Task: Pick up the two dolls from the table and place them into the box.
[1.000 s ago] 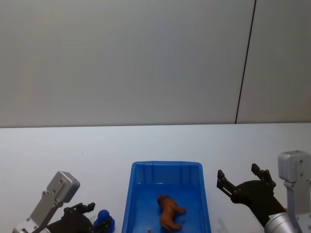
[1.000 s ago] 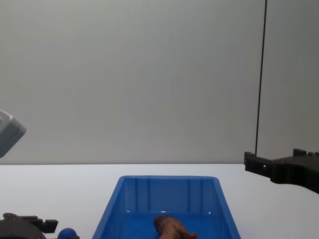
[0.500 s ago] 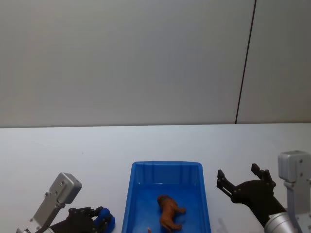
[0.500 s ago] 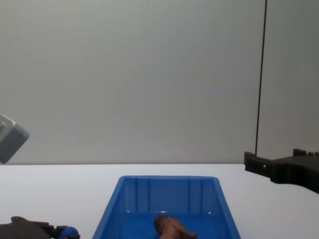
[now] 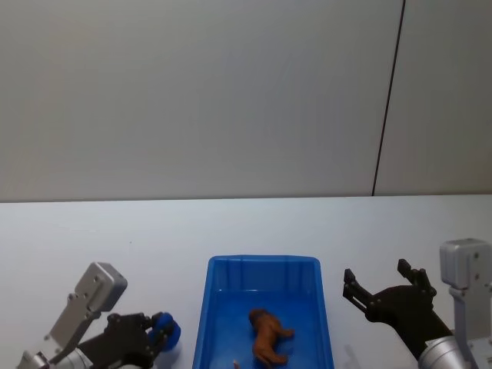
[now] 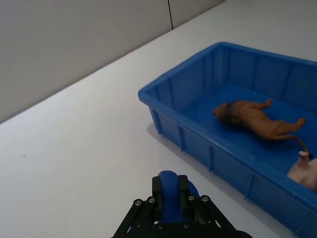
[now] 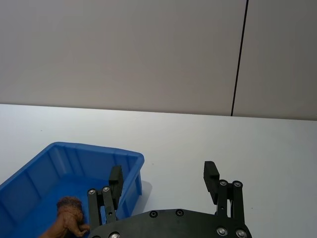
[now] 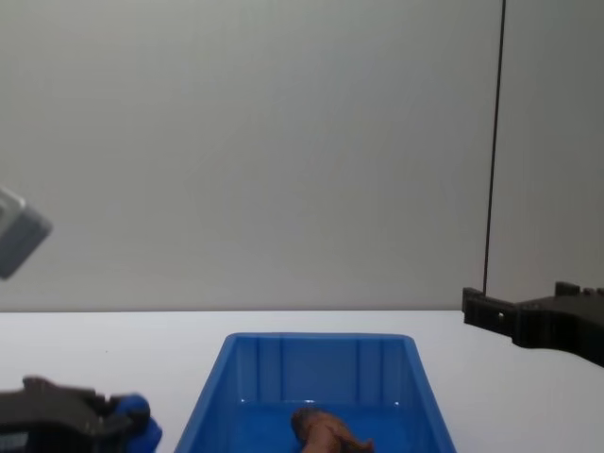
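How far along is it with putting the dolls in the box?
One done: the brown doll lies inside the box. In hand: the left gripper is shut on the blue doll, beside the box. Left: drop it in. The right gripper hangs open.

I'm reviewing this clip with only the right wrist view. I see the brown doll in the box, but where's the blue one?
Observer: The blue doll is pinched in the left claw, over the table on the box's left side.
Operator: So it isn't above the box?
Observer: No, it is outside the box wall. The right claw is open on the other side.
Operator: Anything besides the brown doll inside?
Observer: Yes, a pale pink item by its tail.
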Controlling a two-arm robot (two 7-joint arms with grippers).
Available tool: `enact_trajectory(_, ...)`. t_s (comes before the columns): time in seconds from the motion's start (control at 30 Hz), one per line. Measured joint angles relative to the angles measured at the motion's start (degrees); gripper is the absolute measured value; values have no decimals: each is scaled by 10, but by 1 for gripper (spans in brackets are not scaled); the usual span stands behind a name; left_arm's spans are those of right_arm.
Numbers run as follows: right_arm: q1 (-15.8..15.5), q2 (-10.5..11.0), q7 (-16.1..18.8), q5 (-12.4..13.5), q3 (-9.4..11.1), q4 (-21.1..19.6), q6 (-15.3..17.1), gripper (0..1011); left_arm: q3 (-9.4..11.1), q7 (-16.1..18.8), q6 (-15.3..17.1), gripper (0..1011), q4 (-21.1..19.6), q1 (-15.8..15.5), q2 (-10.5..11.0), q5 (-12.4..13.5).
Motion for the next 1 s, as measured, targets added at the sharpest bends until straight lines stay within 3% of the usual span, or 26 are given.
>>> enact_trajectory(0.4, 0, 0, 0, 0, 0, 0, 0, 1001, -13, 3, -17, 121, -55, -9, 10, 8)
enact_trajectory(0.83, 0, 0, 0, 0, 0, 0, 0, 1001, -14, -55, -45, 59, -82, -33, -1, -6)
enact_trajectory(1.0, 0, 0, 0, 0, 0, 0, 0, 1001, -8, -87, -54, 103, -82, -46, -14, -17)
